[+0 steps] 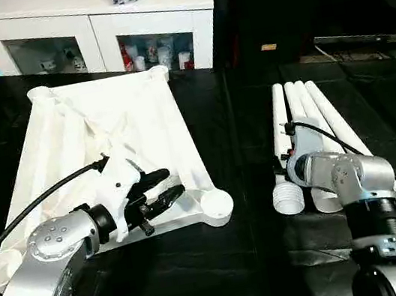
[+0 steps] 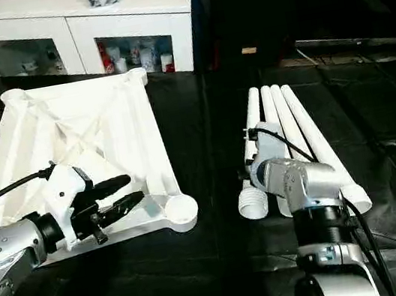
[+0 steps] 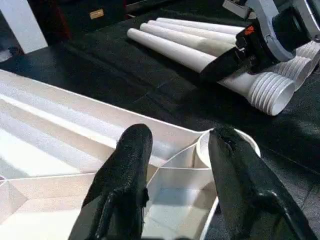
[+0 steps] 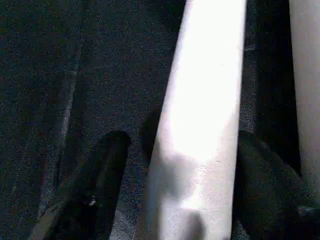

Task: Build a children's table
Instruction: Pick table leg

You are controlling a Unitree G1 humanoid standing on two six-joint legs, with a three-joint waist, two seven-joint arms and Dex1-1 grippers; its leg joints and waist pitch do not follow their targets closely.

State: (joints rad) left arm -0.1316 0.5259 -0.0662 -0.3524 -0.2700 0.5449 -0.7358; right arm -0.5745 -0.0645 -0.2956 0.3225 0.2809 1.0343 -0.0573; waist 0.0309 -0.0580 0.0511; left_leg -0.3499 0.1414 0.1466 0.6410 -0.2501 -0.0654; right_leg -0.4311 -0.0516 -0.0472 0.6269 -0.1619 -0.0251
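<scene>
The children's table top point(image 1: 104, 133) lies upside down on the black surface, ribs up, with a round socket point(image 1: 216, 206) at its near right corner. My left gripper point(image 1: 173, 182) hovers open just above the ribs beside that socket, its black fingers point(image 3: 125, 170) apart with nothing between them. Several white legs point(image 1: 306, 111) lie side by side to the right, threaded ends point(image 1: 288, 197) toward me. My right gripper point(image 4: 184, 137) is down over the leftmost leg point(image 4: 200, 100), fingers open on either side of it, with a gap showing on one side.
A white glass-door cabinet point(image 1: 94, 28) stands behind the table top, with small items on it and inside. A black mat point(image 1: 262, 259) covers the work surface between the table top and the legs.
</scene>
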